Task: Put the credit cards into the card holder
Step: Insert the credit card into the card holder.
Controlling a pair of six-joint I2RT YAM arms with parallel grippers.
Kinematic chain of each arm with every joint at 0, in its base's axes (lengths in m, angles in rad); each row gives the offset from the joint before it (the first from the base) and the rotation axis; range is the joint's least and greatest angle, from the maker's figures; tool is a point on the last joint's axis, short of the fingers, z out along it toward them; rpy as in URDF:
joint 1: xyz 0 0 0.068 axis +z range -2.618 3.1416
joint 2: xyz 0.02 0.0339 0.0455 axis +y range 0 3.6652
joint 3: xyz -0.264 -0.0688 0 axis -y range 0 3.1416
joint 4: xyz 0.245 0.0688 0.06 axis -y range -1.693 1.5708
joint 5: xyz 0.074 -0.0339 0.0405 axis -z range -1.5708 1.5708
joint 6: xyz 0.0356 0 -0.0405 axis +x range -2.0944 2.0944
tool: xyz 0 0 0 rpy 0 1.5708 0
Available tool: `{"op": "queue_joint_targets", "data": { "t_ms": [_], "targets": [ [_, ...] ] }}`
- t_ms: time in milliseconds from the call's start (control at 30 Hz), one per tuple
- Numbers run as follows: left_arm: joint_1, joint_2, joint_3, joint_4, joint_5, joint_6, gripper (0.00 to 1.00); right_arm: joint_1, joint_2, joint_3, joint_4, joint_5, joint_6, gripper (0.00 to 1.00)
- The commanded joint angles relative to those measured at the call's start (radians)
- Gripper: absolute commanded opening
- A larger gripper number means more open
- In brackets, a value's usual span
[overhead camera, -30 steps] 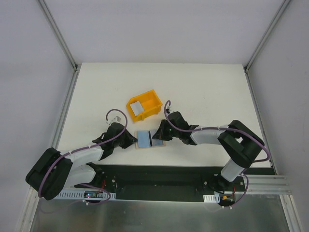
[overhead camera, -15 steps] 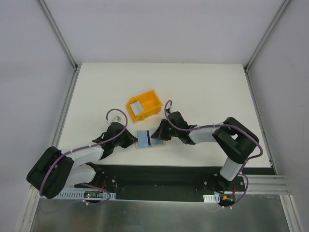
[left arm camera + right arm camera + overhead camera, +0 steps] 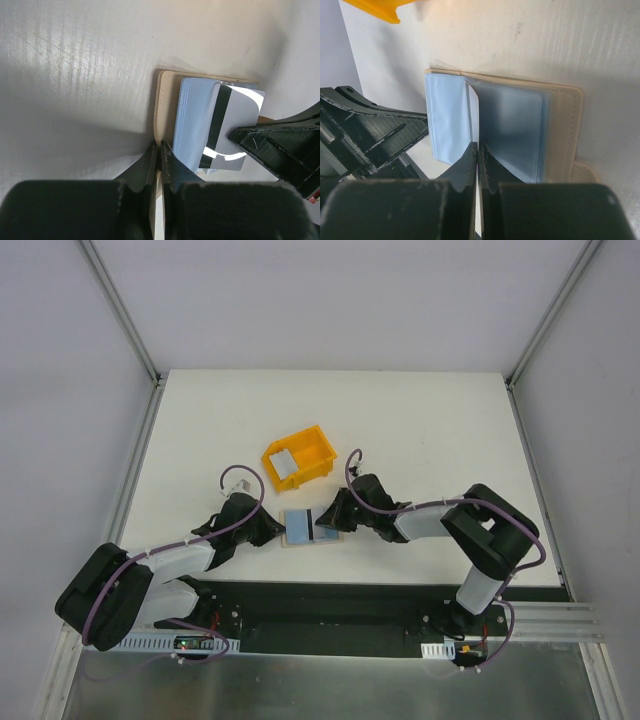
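From above, the open wallet (image 3: 300, 530) lies on the tabletop (image 3: 420, 430) between both arms. Left wrist: the left pincer (image 3: 160, 150), closed, meets its edge. Right wrist: the right pincer (image 3: 476, 147) pinches a card (image 3: 473, 112) standing in the sleeves.

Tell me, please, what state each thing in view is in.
Beige soft folding card holder: open, lying flat.
Silvery striped credit card: held over the holder's sleeves.
Yellow plastic bin: upright, holding a grey card.
Left gripper: jaws shut at the holder's edge.
Right gripper: jaws shut on the striped card.
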Motion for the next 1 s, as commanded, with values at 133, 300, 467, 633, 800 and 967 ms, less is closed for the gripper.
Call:
{"op": "queue_joint_targets", "data": {
  "t_ms": [133, 300, 467, 633, 800, 967],
  "targets": [
    [0.001, 0.013, -0.015, -0.009, 0.026, 0.005, 0.0, -0.004, 0.007, -0.013, -0.04, 0.054, 0.006, 0.01],
    [0.001, 0.019, -0.014, -0.004, 0.027, 0.004, 0.0, 0.015, 0.03, 0.004, -0.018, 0.027, 0.02, 0.01],
    [0.001, 0.024, -0.015, 0.0, 0.029, 0.002, 0.0, 0.032, 0.059, 0.027, 0.0, 0.02, 0.04, 0.03],
    [0.001, 0.03, -0.014, 0.003, 0.03, 0.002, 0.0, 0.047, 0.086, 0.04, 0.034, 0.012, 0.064, 0.05],
    [0.001, 0.032, -0.015, 0.007, 0.029, 0.002, 0.0, 0.043, 0.066, 0.037, 0.019, 0.038, 0.04, 0.16],
    [0.002, 0.019, -0.023, 0.007, 0.02, -0.001, 0.0, 0.015, -0.011, 0.031, -0.102, 0.089, -0.041, 0.33]
  ]
}}
